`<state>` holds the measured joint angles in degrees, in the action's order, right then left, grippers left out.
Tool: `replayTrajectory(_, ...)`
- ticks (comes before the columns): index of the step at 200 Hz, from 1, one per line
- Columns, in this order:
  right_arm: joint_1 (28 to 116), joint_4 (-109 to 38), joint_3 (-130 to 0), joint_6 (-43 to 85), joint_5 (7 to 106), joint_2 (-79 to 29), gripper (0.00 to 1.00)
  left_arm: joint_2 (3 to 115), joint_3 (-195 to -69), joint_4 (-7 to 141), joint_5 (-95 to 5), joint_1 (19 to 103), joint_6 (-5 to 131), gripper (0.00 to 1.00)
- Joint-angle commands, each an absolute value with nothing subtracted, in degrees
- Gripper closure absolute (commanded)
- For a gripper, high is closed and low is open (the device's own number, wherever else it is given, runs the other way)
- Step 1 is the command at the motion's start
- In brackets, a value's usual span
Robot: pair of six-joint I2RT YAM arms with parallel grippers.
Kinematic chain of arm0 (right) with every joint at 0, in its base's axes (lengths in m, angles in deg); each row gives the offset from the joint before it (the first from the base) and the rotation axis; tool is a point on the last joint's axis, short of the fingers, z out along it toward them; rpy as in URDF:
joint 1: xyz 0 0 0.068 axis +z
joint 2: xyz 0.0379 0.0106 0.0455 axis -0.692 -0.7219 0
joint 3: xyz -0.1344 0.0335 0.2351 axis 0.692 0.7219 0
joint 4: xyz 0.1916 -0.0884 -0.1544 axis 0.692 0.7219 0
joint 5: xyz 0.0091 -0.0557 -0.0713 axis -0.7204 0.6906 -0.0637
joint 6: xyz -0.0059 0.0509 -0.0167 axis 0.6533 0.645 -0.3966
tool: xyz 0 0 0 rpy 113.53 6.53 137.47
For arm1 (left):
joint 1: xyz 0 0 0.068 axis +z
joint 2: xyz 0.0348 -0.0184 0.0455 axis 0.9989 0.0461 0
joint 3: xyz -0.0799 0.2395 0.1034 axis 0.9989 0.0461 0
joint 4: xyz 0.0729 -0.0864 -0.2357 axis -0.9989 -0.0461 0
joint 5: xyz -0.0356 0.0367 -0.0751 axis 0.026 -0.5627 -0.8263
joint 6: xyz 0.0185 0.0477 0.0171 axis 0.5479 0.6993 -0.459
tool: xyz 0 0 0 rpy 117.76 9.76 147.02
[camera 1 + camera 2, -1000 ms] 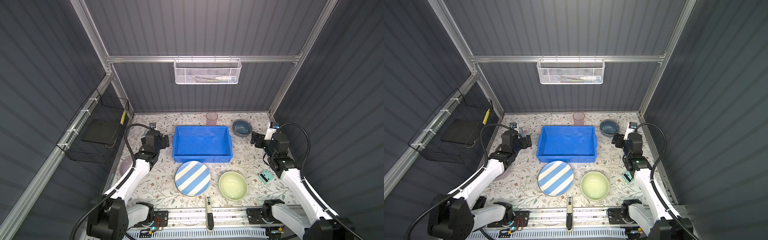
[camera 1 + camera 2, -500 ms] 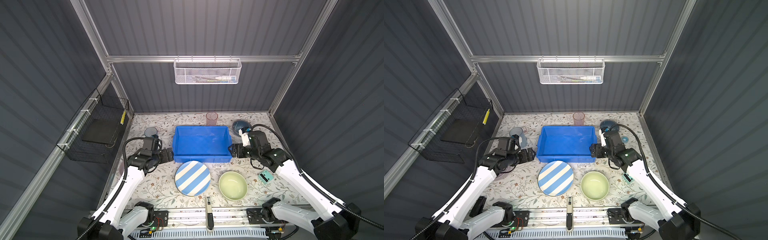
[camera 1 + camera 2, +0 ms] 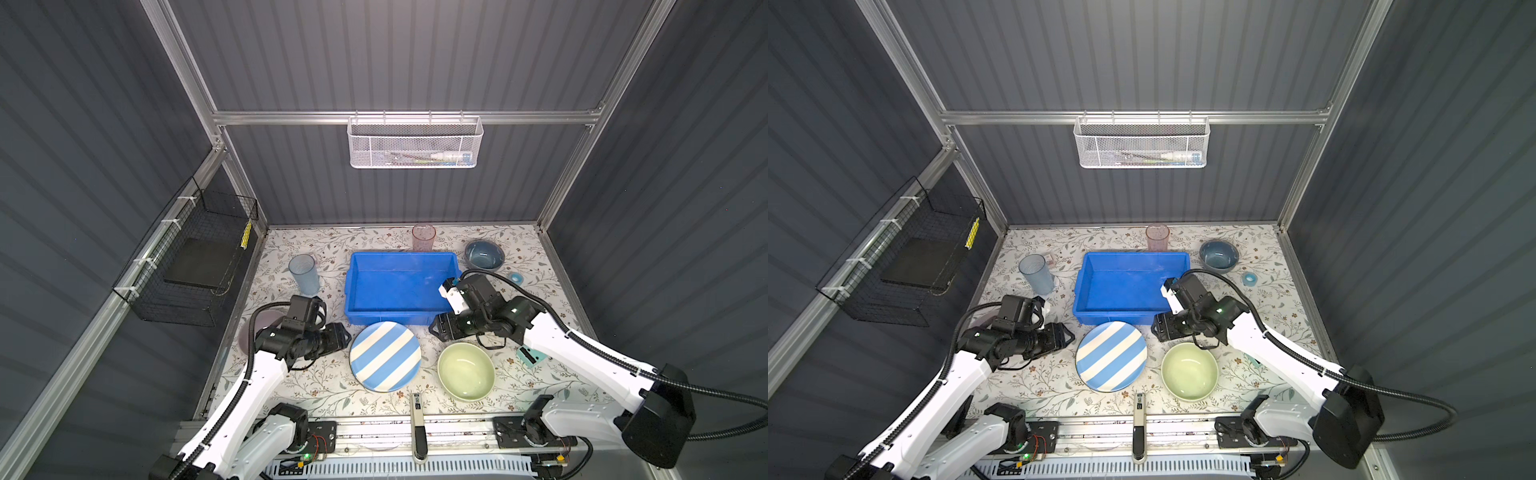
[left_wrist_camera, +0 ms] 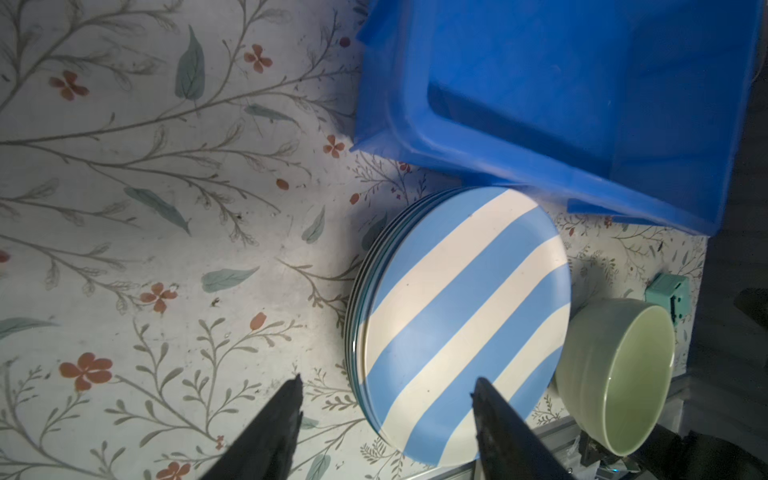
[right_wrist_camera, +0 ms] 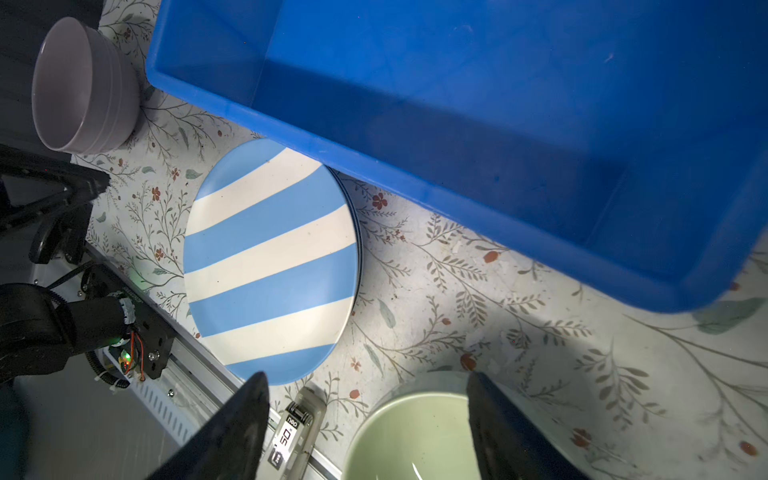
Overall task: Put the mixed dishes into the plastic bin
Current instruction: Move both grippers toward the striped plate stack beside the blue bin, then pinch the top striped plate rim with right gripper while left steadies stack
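In both top views we find the striped plates (image 3: 385, 356) and pale green bowl (image 3: 466, 371) just before the empty plastic bin (image 3: 390, 318). Left wrist view: the left gripper (image 4: 386, 380), parted and empty, faces the plates' edge, apparently to pinch it. Right wrist view: the right gripper (image 5: 365, 374), likewise parted and empty, faces the bowl's rim.

Bin (image 3: 386, 316) is centred in both top views; plate (image 3: 385, 356) is set just below it, bowl (image 3: 466, 371) placed right of the plate.
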<state>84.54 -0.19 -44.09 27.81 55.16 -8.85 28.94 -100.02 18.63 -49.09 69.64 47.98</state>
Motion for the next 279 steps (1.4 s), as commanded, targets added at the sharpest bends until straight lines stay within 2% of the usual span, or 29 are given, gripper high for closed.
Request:
replayTrajectory(1,85.93,-2.69,-44.21,30.28,54.82,-10.73,0.27,27.57,-98.37,19.72,-52.36,69.25,45.94,0.35)
replayTrajectory(85,88.87,-7.46,-44.07,31.95,57.03,-18.89,0.33,32.66,-96.14,23.66,-58.41,68.66,47.29,0.56)
replayTrajectory(213,91.37,-11.60,-43.78,34.53,57.40,-25.63,0.40,37.26,-94.94,26.30,-54.76,66.07,46.67,0.66)
replayTrajectory(279,92.64,-14.34,-42.38,36.28,57.27,-27.21,0.42,40.73,-94.53,27.08,-48.61,61.89,46.23,0.69)
